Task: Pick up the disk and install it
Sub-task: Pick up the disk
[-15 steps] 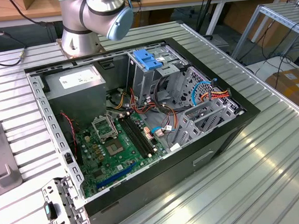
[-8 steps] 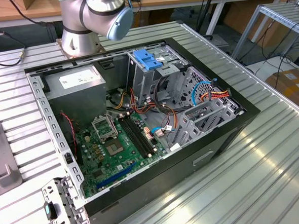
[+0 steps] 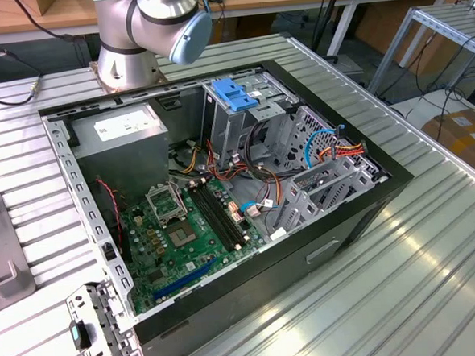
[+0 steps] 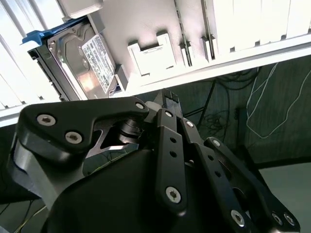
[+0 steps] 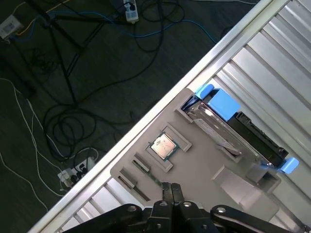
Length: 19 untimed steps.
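- My claw [image 5: 170, 190] is closed, fingertips together and nothing between them, as both wrist views show
- The disk [image 5: 232, 127] sits in a slot of a grey tray [image 5: 204, 162], well apart from my claw
- A light-blue carrier [image 5: 221, 103] frames the disk
- In the second wrist view the disk's metal face with its label is turned toward me
- A chip [image 5: 163, 145] lies in a square pocket of the same tray, nearer my claw than the disk is
- The tray lies at the edge of the ribbed table [image 5: 277, 58], beside a floor [image 5: 97, 102] strewn with cables [image 5: 63, 128]
- In the exterior view an open case [image 3: 368, 210] lies on the table, motherboard [image 3: 184, 230] up, with my arm's base [image 3: 125, 56] just beside it
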Each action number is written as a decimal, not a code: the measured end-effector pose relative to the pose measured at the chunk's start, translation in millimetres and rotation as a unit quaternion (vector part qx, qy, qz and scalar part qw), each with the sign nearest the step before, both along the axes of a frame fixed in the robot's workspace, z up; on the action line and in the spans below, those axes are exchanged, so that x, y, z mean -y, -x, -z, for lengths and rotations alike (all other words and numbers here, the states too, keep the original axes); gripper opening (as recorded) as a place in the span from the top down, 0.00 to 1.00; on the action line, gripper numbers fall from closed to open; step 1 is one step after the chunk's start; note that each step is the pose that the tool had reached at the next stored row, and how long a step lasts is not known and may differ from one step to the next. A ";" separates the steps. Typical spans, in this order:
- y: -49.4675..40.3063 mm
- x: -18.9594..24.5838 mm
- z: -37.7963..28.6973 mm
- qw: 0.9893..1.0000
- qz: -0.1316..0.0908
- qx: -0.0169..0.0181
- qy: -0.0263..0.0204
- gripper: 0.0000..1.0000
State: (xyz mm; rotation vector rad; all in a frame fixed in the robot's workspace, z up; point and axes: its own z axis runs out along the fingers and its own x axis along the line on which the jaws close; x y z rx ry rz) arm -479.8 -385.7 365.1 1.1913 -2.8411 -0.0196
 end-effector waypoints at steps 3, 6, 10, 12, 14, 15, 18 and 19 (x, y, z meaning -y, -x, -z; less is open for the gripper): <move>0.0 0.0 0.0 1.000 -0.016 0.000 0.000 0.90; 0.0 0.0 0.0 1.000 -0.024 0.000 0.000 0.90; 0.0 0.0 0.0 0.999 -0.036 0.000 0.000 0.90; 0.0 0.0 0.0 0.999 -0.042 0.000 0.000 0.90; 0.0 0.0 0.0 0.999 -0.048 0.000 0.000 0.90; 0.0 0.0 0.0 0.999 -0.050 0.000 0.000 0.90; 0.0 0.0 0.0 0.998 -0.059 0.000 0.000 0.90; 0.0 0.0 0.0 0.998 -0.061 0.000 0.000 0.90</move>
